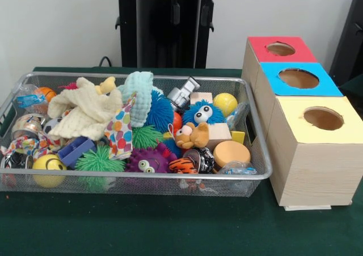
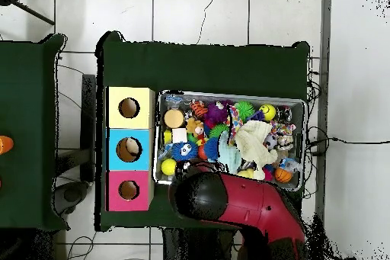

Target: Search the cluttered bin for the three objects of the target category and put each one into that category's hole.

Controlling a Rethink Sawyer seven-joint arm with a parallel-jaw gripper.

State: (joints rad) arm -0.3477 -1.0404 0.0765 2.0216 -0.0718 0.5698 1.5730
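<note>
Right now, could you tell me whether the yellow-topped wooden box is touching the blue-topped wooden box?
Touching. The front view shows the yellow-topped box pressed against the blue-topped box, no gap visible.

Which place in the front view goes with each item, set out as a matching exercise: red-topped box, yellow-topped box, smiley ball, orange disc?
Items:
1. red-topped box
2. yellow-topped box
3. smiley ball
4. orange disc

Places:
A. bin's near left corner
B. nearest the camera in the row
C. bin's near right part
D. farthest in the row

Pairs: 1-D, 2-B, 3-A, 4-C
</note>
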